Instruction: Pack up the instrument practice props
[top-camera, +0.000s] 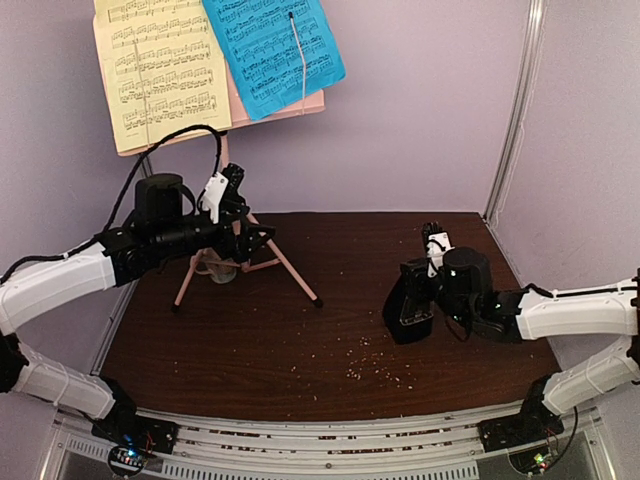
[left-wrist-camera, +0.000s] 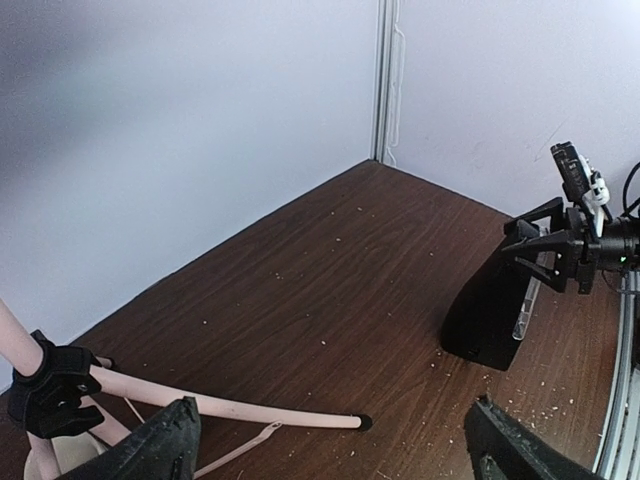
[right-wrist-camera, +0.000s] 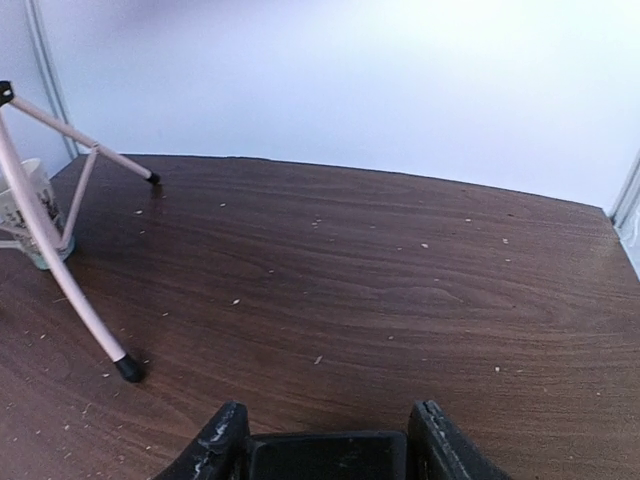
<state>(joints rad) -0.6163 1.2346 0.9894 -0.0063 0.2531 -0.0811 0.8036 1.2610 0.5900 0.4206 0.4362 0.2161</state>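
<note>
The pink music stand (top-camera: 262, 108) stands at the back left on tripod legs (top-camera: 295, 272), holding a yellow sheet-music page (top-camera: 160, 70) and a blue one (top-camera: 272, 50). My left gripper (top-camera: 248, 238) is open beside the tripod hub; in the left wrist view its fingers (left-wrist-camera: 150, 448) spread wide over one pink leg (left-wrist-camera: 230, 408). The black pyramid metronome (top-camera: 408, 308) stands upright on the right of the table, its clear cover (left-wrist-camera: 525, 312) on one side. My right gripper (top-camera: 428, 290) is shut on the metronome's upper part (right-wrist-camera: 325, 455), with a finger (right-wrist-camera: 215, 448) pressed against each side.
A beige mug (top-camera: 222, 268) sits under the tripod and also shows in the right wrist view (right-wrist-camera: 30, 215). Crumbs dot the dark wooden table (top-camera: 330, 340). Purple walls close in the back and sides, with a white corner post (top-camera: 515, 110) at the back right.
</note>
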